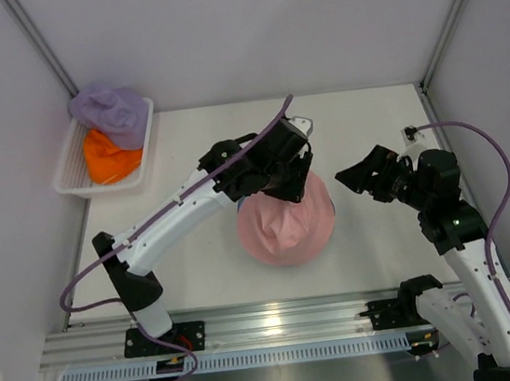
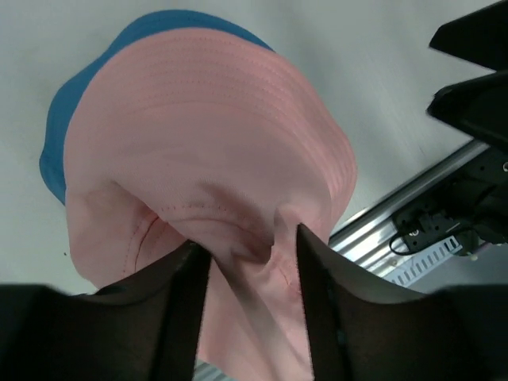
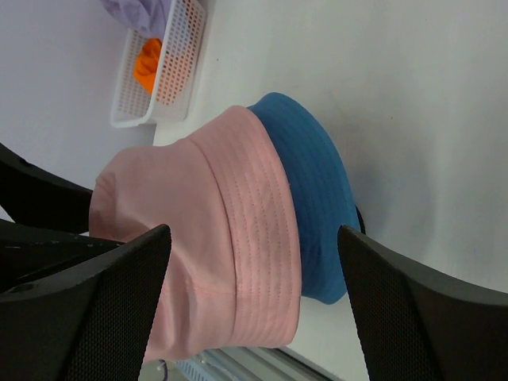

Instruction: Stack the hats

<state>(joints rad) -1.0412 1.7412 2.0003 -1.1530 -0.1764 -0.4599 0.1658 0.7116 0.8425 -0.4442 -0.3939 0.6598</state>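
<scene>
The pink hat (image 1: 284, 229) sits over the blue hat (image 2: 71, 119) above the middle of the table; only the blue brim shows under the pink hat (image 3: 206, 214). My left gripper (image 2: 248, 246) is high above the table at the pink crown. Its fingers stand apart with a loose fold of pink fabric between them, not pinched. My right gripper (image 1: 352, 178) hangs wide open just right of the stack, and in its wrist view the blue hat (image 3: 317, 159) lies beyond its fingers. The lavender hat (image 1: 113, 110) and the orange hat (image 1: 109, 155) lie in the basket.
The white mesh basket (image 1: 69, 173) stands at the back left corner against the wall. A metal rail (image 1: 282, 323) runs along the near edge by both arm bases. White walls close the table on the left, back and right.
</scene>
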